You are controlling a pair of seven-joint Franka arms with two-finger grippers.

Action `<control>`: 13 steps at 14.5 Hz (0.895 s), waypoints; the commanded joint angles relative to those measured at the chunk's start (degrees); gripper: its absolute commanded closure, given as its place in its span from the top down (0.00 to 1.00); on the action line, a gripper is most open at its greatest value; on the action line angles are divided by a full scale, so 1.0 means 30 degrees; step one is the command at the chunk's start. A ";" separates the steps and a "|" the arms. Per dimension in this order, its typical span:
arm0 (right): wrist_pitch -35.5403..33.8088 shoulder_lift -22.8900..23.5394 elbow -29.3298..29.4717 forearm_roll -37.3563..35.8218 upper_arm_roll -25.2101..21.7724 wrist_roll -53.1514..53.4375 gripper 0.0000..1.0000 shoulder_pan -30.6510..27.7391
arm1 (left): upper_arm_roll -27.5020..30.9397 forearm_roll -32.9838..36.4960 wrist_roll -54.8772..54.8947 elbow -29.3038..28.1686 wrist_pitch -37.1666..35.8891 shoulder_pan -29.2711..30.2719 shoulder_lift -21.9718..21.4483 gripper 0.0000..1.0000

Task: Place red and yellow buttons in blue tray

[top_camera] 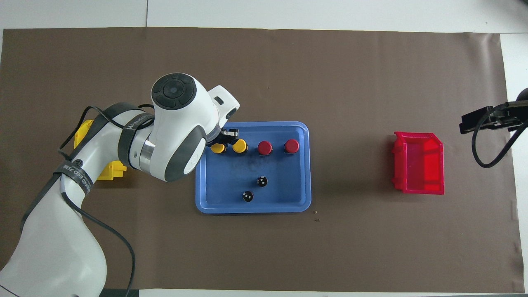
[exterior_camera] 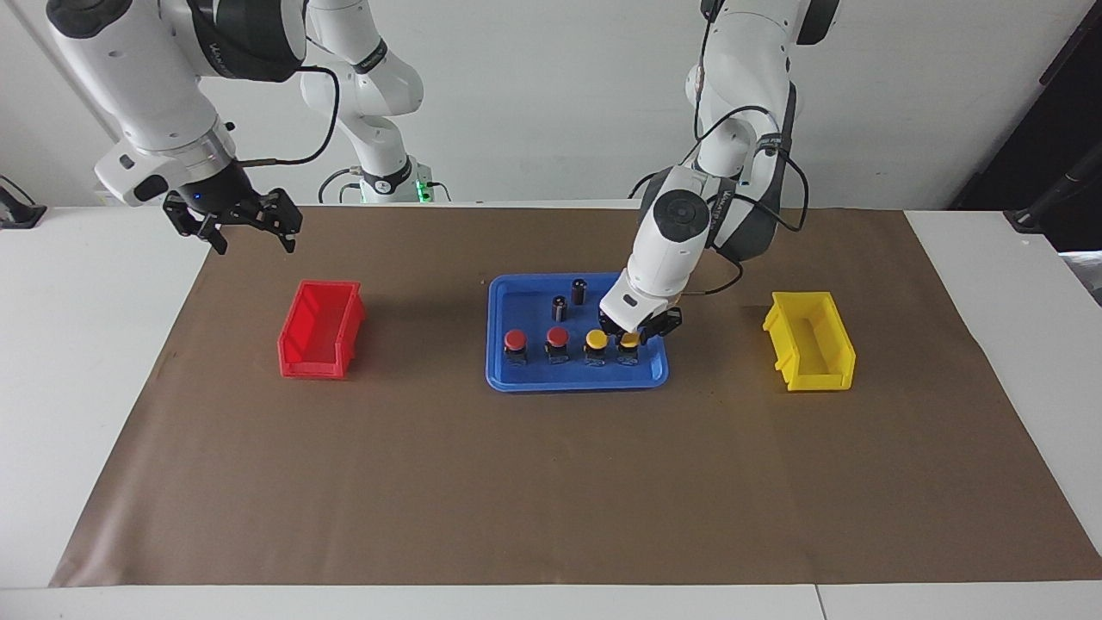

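Buttons, four of them, stand in a row inside the blue tray (exterior_camera: 575,381) at the centre of the frame: two red buttons (exterior_camera: 514,339) and two yellow buttons (exterior_camera: 596,339), all in the lower part of the tray in the facing view. Two dark capless cylinders (exterior_camera: 578,290) stand in the tray's upper part. The left gripper (exterior_camera: 635,331) sits low over the yellow button (exterior_camera: 629,342) at the row's right end, its fingers about half open around the cap; whether they pinch it or have just let go, I cannot tell. The right gripper (exterior_camera: 250,229) waits in the air at the upper left of the frame, over the brown mat above the red bin (exterior_camera: 319,329), fingers spread and empty. A yellow bin (exterior_camera: 809,340) sits at centre right on the counter (exterior_camera: 52,362). All four buttons appear to be in the tray, so the task looks almost done. The risk now is that lifting away with the fingers snagged on the cap could tip that button or drag it against its yellow neighbour.
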 commanded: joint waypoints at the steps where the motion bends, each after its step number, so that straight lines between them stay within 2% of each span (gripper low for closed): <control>1: 0.0112 -0.0423 -0.0507 0.0022 0.0130 -0.0263 1.00 -0.0353 | 0.0441 -0.0538 -0.0070 0.1236 -0.3044 -0.0096 -0.1520 0.65; 2: 0.0083 -0.0423 -0.0507 0.0022 0.0159 -0.0292 1.00 -0.0382 | 0.0616 -0.0450 0.0048 0.1122 -0.3314 0.0108 -0.2194 0.85; 3: 0.0082 -0.0423 -0.0507 -0.0007 0.0159 -0.0264 1.00 -0.0353 | 0.0850 -0.0420 0.0049 0.1092 -0.3751 0.0719 -0.2491 1.00; 8: 0.0141 -0.0452 -0.0507 0.0022 0.0217 -0.0263 1.00 -0.0148 | 0.1058 -0.0391 0.0252 0.1237 -0.4166 0.3707 -0.4161 1.00; 13: 0.0082 -0.0481 -0.0507 0.0022 0.0247 -0.0263 1.00 -0.0265 | 0.1116 0.0278 0.1188 0.2643 -0.6272 0.5937 -0.4396 1.00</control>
